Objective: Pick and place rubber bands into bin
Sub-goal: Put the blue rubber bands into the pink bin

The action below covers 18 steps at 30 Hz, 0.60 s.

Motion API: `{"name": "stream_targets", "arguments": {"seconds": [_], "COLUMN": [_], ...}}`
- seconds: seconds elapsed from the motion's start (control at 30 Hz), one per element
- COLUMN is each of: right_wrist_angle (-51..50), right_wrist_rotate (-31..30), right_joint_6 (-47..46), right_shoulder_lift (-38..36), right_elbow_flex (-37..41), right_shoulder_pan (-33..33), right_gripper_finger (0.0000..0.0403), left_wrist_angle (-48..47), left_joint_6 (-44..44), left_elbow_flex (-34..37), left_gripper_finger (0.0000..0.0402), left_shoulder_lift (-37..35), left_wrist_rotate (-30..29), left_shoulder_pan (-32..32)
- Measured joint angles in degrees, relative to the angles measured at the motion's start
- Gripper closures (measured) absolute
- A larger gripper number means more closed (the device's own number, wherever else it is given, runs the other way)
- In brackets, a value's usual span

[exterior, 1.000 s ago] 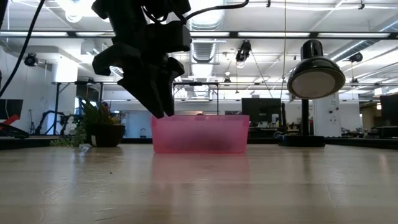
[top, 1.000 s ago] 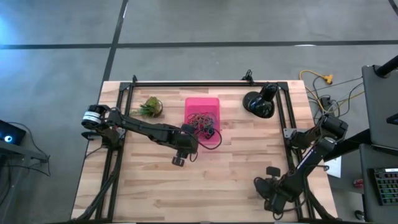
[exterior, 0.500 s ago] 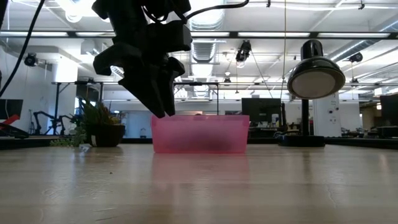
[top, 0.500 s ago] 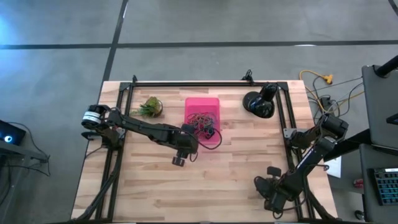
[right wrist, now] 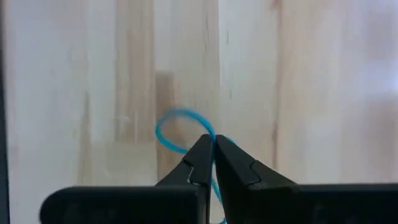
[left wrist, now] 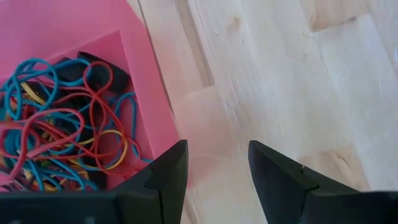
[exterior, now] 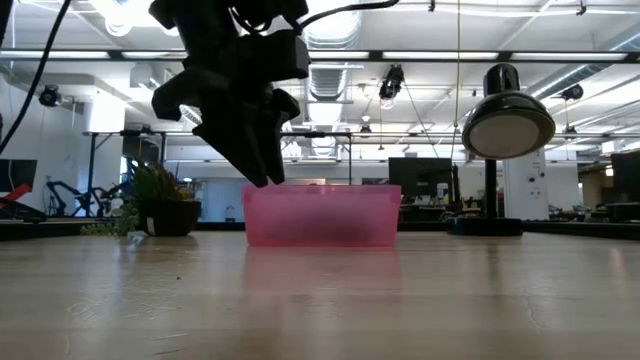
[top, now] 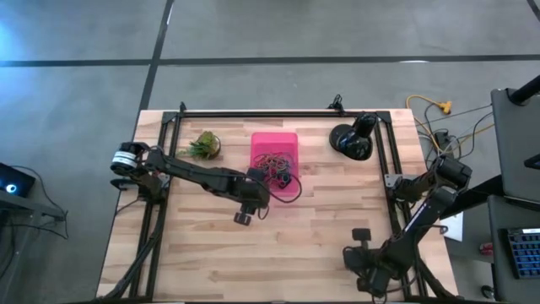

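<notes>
The left claw [left wrist: 214, 168] hangs parted and empty over the near corner of the bright pink translucent plastic bin [top: 275, 142], which holds tangled coloured rubber bands [left wrist: 59, 134]. Well apart, the right claw [right wrist: 211, 163] pinches a thin blue elastic loop [right wrist: 177, 127] above the pale wooden counter [top: 304, 245].

- The bright pink translucent plastic bin [top: 275, 142] — a low-walled rectangle — sits flat on the wooden table, toward its far middle.
- A tangle of thin rubber bands [left wrist: 59, 134] in red, blue, yellow and black lies heaped inside it.
- One thin blue rubber band [right wrist: 177, 129] — a lone loop — is pinched over bare wood.
</notes>
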<state>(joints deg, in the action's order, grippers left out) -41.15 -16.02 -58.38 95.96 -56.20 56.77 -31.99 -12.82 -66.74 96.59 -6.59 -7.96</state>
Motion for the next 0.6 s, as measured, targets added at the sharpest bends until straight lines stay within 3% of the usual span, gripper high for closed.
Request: {"name": "stream_targets", "arguments": {"seconds": [0.43,0.6], "right_wrist_angle": [-5.3,-5.2], "right_wrist_rotate": [-34.4,-39.6], "right_joint_6": [27.1,30.2], "right_shoulder_lift": [-0.1,-0.1], "right_elbow_flex": [-11.6,-12.7], "right_shoulder_pan": [-2.7,-7.1], "right_gripper_finger": [0.0394,0.0394], "left_wrist_angle": [0.8,3.2], "left_joint_6": [0.0,-1.4], "left_elbow_flex": [-1.4,-1.0], "left_gripper_finger": [0.0248,0.0248], "left_shoulder_lift": [-3.9,-7.1], "left_wrist_rotate": [-0.2,0.4], "left_shoulder_pan": [-0.3,-2.0]}}
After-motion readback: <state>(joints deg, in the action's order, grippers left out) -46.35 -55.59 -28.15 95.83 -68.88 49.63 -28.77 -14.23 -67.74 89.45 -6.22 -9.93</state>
